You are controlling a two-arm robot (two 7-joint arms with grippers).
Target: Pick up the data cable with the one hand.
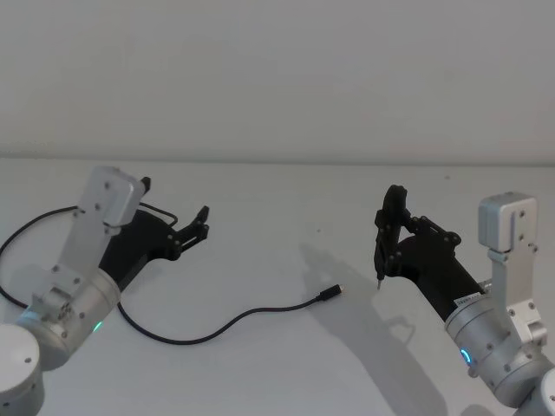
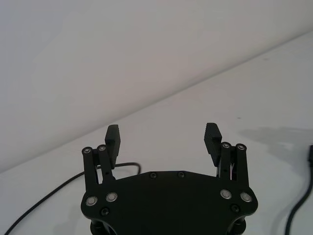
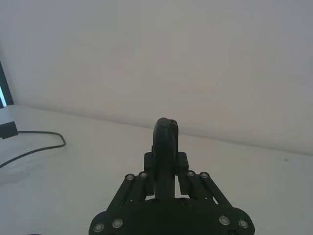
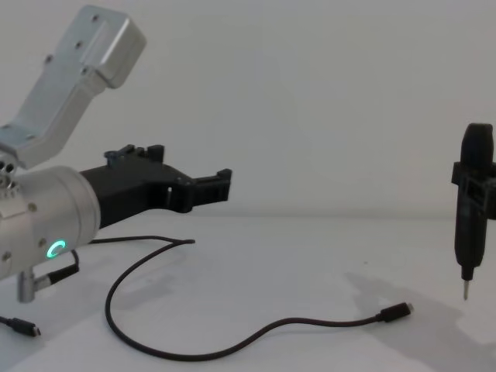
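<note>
Left gripper (image 1: 202, 224) hovers over table (image 1: 260, 269), fingers spread, grasping nothing. Cable (image 1: 234, 322) lies slack on table and loops under left gripper, plug (image 1: 330, 294) well to its right. Right gripper (image 1: 388, 232), farther right, clenched on upright pen tool (image 4: 471, 225).

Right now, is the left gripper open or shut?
Open: the left gripper is empty, fingers apart; the right gripper holds a pen tool.

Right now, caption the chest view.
Open left gripper hovers by the looped data cable; right gripper clamps an upright pen tool.
</note>
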